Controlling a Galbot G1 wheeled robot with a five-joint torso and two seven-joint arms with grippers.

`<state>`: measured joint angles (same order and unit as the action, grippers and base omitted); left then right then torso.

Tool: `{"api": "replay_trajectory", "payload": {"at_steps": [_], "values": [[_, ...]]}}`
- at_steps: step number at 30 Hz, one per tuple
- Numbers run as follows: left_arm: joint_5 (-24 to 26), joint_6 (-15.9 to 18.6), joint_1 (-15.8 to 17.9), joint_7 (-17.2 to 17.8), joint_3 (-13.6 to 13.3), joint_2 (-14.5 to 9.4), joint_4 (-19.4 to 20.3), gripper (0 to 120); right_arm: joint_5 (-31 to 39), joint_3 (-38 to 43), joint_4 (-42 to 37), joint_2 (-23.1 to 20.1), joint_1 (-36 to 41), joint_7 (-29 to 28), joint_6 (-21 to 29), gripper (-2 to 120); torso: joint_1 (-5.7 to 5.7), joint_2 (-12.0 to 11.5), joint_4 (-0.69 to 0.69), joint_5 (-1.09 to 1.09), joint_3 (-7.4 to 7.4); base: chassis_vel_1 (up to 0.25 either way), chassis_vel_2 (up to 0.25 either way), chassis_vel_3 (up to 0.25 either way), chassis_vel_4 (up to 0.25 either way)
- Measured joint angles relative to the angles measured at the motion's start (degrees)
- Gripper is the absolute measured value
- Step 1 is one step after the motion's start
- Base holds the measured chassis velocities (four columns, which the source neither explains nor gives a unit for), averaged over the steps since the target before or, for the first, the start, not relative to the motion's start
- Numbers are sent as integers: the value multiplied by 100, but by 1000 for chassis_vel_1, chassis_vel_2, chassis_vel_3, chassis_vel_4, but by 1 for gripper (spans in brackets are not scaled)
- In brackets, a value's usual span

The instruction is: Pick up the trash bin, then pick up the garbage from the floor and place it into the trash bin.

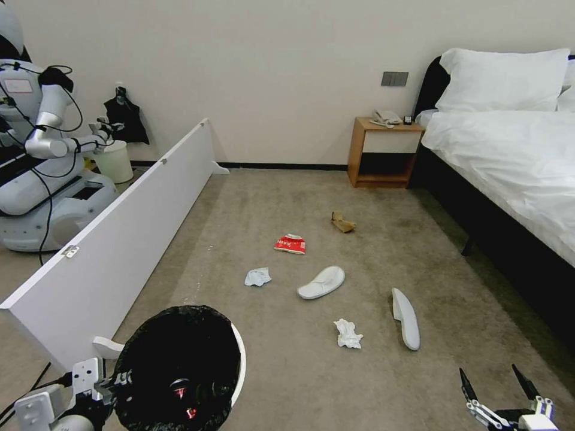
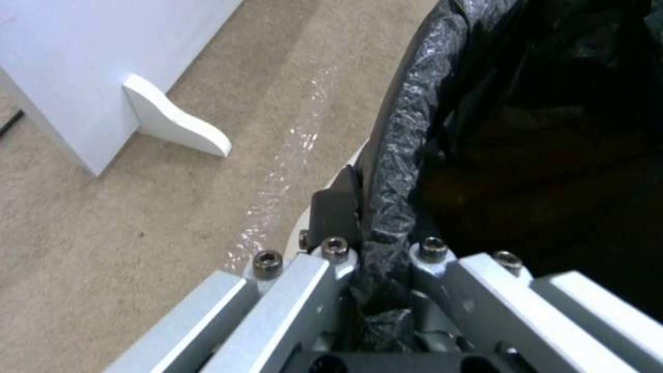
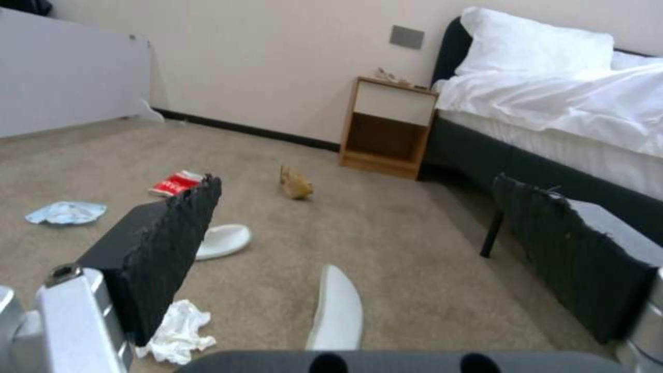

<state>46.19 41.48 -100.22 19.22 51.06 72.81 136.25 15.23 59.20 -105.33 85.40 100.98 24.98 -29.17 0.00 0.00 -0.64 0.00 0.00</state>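
The trash bin, white with a black bag over its rim, is at my lower left. My left gripper is shut on that rim. Something red lies inside the bin. Garbage is scattered on the carpet floor: two white slippers, a crumpled white tissue, a pale blue wad, a red packet and a brown paper bag. My right gripper hangs open above the floor, short of the nearer slipper and the tissue.
A long white board stands on edge along the left, its foot close to the bin. Behind it is another robot with a pale bucket. A bed and a wooden nightstand bound the right side.
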Motion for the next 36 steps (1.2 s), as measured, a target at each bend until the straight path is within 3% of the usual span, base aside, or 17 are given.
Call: {"api": "replay_trajectory", "payload": {"at_steps": [36], "values": [[30,-15,56,1,-23,-18,-46,2,-62,-78,-12,-25,1,115,22,100,0,0,0,0,0,-35,36,38,-34]]}}
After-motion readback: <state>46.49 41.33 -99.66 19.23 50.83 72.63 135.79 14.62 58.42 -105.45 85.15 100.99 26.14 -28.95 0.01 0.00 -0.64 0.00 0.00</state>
